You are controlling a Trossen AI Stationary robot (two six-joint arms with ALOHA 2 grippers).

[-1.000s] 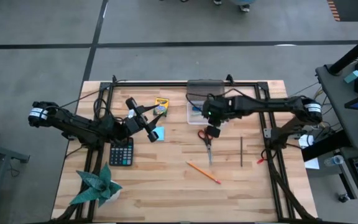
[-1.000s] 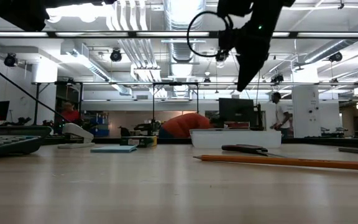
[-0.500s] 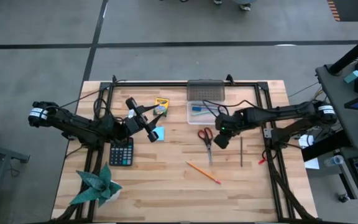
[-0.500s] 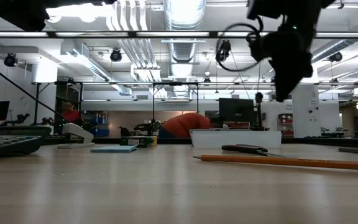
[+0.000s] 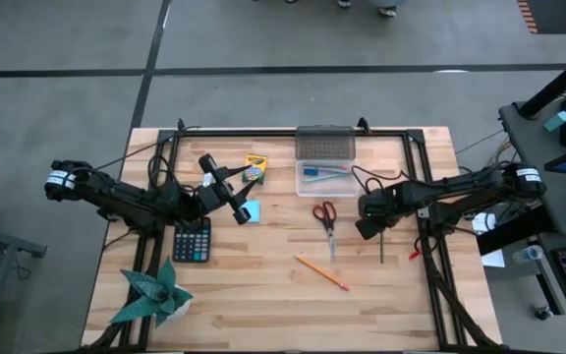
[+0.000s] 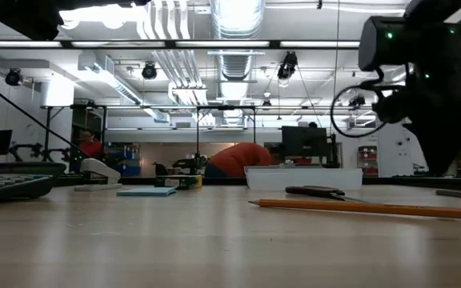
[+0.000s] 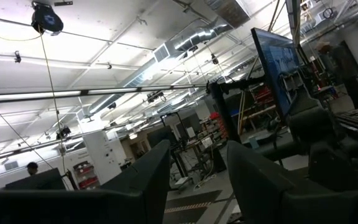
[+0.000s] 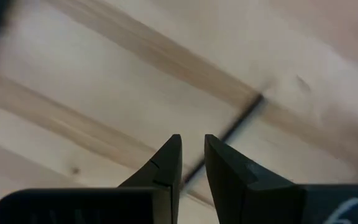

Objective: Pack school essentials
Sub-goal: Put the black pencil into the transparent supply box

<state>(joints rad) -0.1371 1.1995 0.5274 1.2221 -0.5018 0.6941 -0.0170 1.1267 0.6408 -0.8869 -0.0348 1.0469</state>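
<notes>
From where I stand the orange pencil (image 5: pixel 321 272) lies nearest, at about six o'clock on the table (image 5: pixel 263 305), slanted and untouched. Just past it the red-handled scissors (image 5: pixel 325 217) lie flat near the middle, blades toward me. At three o'clock from them sits a thin dark pen (image 5: pixel 381 239), and that is where the change is: a second ago the right gripper (image 5: pixel 367 227) hung by the clear tray (image 5: pixel 324 179), then swung out past the scissors, and now it is low over the pen. Its wrist view shows the two fingers (image 8: pixel 166 163) a narrow gap apart with nothing between them, the pen (image 8: pixel 229 138) running out from beyond the tips.

Over at nine o'clock nothing has moved. The left gripper (image 5: pixel 237 205) hangs above the light-blue note pad (image 5: pixel 251 211), tilted up toward the ceiling, its fingers (image 7: pixel 148 171) parted and empty. The black calculator (image 5: pixel 192 240) lies beside that arm, the green paper plant (image 5: pixel 151 292) at seven o'clock.

Farthest off, at twelve o'clock, the yellow-green crayon box (image 5: pixel 254 166) rests by the tray, which holds a couple of pens (image 5: pixel 319 173).
</notes>
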